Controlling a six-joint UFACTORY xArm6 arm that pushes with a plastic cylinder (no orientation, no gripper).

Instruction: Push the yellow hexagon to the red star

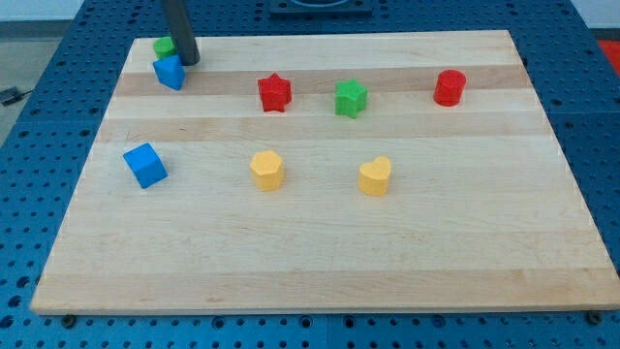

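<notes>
The yellow hexagon sits on the wooden board a little left of the middle. The red star lies straight above it toward the view's top, with a gap of bare board between them. My tip is at the view's top left, far from both. It stands just right of a green block and just off the upper right side of a blue block, close to both; I cannot tell if it touches them.
A yellow heart lies right of the hexagon. A green star sits right of the red star. A red cylinder is at the top right. A blue cube is at the left. The board's top edge is close to my tip.
</notes>
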